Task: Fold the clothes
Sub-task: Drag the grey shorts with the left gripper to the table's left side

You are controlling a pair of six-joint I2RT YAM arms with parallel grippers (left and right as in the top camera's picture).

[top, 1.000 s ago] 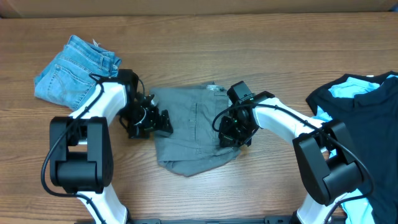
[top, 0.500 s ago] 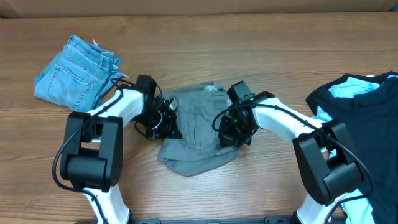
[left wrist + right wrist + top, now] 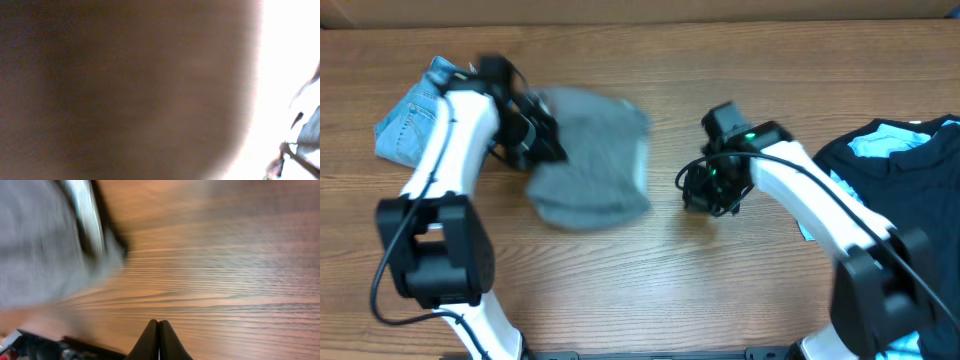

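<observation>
Above the bench (image 3: 720, 290), seen from overhead, your grey trousers (image 3: 590, 155) hang in a blur left of centre. The left tool (image 3: 542, 145) sits at their left edge, closed on the cloth there. Just beyond that arm, at the far left, the denim piece (image 3: 410, 125) lies crumpled and apart from both tools. Your right tool (image 3: 705, 195) sits over bare wood to the right of the trousers, near them but not touching, and holds nothing. At the right edge the black top (image 3: 890, 180) lies spread with the sky-blue top (image 3: 873, 145) showing from under it. The right wrist view gives you what the overhead cannot: the right tool (image 3: 158, 327) with its fingertips pressed together above wood grain, and the grey trousers (image 3: 40, 245) blurred at the upper left. The left wrist view shows only a dark brown smear and white glare, so you cannot read the grip from it.
</observation>
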